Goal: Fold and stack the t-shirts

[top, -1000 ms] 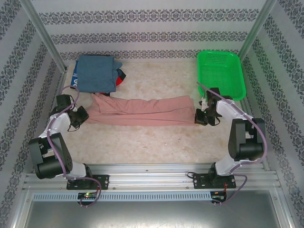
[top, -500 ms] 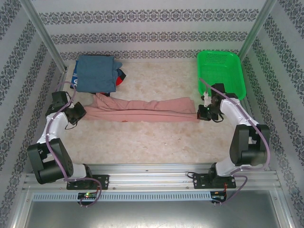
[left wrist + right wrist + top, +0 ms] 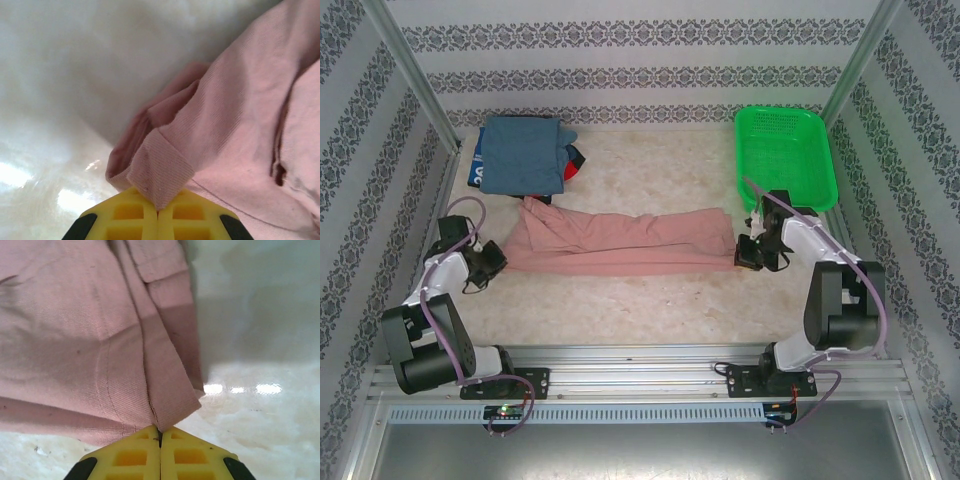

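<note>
Top view: a dusty-pink cloth t-shirt [image 3: 620, 240] lies as a long, rumpled band across the middle of the pale marbled table [image 3: 650, 300], stretched between the two arms. The left gripper [image 3: 500, 258] has its yellow fingers [image 3: 125, 220] closed on a ribbed hem at the band's left end. The right gripper [image 3: 740, 252] pinches the right end's edge, jaws together. A folded blue-grey t-shirt [image 3: 523, 155] tops the stack at far left, and a green plastic mesh basket [image 3: 785, 112] stands at far right.
</note>
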`<state>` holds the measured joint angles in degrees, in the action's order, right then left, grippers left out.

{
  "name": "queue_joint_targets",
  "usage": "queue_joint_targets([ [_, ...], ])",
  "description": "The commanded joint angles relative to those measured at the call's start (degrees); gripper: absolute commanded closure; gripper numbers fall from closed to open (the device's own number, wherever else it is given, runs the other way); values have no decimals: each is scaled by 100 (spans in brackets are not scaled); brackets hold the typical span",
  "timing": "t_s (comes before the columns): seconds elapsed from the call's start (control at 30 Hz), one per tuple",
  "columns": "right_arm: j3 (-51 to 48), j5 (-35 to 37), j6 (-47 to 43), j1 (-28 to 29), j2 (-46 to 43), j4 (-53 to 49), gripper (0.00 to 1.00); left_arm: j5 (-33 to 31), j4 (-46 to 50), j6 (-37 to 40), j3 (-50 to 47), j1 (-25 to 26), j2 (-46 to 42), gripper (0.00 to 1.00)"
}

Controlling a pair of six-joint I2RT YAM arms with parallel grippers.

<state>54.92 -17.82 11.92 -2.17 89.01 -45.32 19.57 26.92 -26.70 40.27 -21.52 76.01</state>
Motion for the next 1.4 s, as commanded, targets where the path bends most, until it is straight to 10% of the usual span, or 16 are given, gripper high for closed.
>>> queue_joint_targets([
  [0.0,-172,352,498,-117,315,44,90,-300,-222,-193,-159,-141,-31,100],
  [0.57,-1059,539,1736,107,-1183,700,68,21,-244,-166,-514,-159,50,100],
  [1.37,-1482,-300,2398,297,-352,1933,60,-9,-63,-204,-388,-162,166,100],
])
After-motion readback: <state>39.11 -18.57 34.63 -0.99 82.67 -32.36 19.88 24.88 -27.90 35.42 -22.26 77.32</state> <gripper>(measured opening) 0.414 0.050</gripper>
